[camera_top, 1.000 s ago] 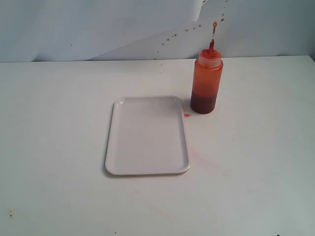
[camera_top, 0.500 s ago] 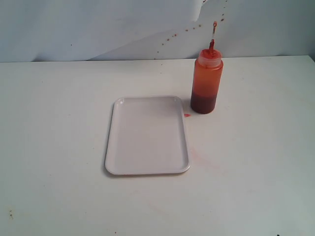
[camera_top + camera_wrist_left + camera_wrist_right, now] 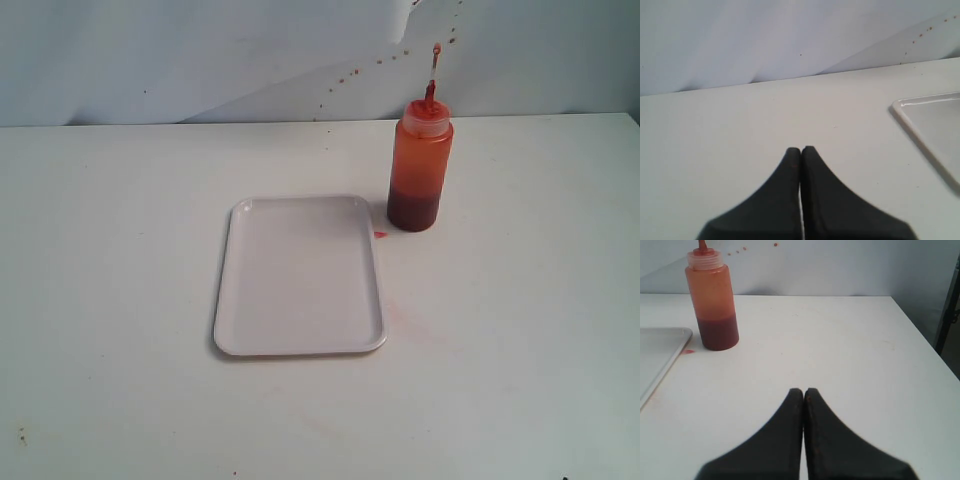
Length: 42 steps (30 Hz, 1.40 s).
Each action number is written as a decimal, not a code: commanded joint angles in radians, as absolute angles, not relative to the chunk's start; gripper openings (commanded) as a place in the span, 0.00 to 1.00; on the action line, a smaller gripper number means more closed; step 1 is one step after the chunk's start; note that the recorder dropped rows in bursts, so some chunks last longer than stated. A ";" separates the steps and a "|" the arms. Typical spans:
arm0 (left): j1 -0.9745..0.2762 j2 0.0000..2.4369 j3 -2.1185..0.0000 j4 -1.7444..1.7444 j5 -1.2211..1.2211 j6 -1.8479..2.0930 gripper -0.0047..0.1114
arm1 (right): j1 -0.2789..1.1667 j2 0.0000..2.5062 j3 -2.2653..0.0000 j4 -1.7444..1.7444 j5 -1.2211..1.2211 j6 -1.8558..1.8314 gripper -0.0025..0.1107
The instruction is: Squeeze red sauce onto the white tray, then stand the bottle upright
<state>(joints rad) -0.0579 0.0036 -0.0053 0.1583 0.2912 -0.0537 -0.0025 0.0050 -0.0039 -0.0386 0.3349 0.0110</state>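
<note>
Upright on the table [image 3: 520,330]: bottle [image 3: 419,165], nozzle up, just beside the far right corner of the white tray [image 3: 300,275], not touching it. Red sauce [image 3: 413,211] sits dark in approx the bottom third of the bottle; one small red drop [image 3: 379,234] lies on the table btwn bottle & tray rim. L gripper [image 3: 800,150]: jaws pressed together, holding nothing, above the table well apart from the tray. R gripper [image 3: 803,391]: likewise pressed tight, empty, well apart from the bottle
</note>
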 commanded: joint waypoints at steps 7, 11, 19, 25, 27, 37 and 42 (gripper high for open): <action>-0.057 0.000 0.000 0.202 0.284 -0.047 0.04 | -0.011 0.000 0.000 -0.036 0.334 0.009 0.02; -0.057 0.000 0.000 0.202 0.284 -0.047 0.04 | -0.011 0.000 0.000 -0.036 0.334 0.009 0.02; -0.057 0.000 0.000 0.202 0.284 -0.047 0.04 | -0.011 0.000 0.000 -0.036 0.334 0.009 0.02; -0.057 0.000 0.000 0.202 0.284 -0.047 0.04 | -0.011 0.000 0.000 -0.036 0.334 0.009 0.02; -0.057 0.000 0.000 0.202 0.284 -0.047 0.04 | -0.011 0.000 0.000 -0.036 0.334 0.009 0.02; -0.057 0.000 0.000 0.059 0.071 -0.038 0.04 | -0.011 0.000 0.000 -0.036 0.334 0.009 0.02; -0.057 0.000 0.000 -0.295 -0.257 -0.106 0.04 | -0.011 0.000 0.000 -0.036 0.334 0.009 0.02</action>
<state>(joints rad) -0.0579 0.0036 -0.0053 -0.1311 -0.0477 -0.0785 -0.0025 0.0050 -0.0039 -0.0386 0.3349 0.0110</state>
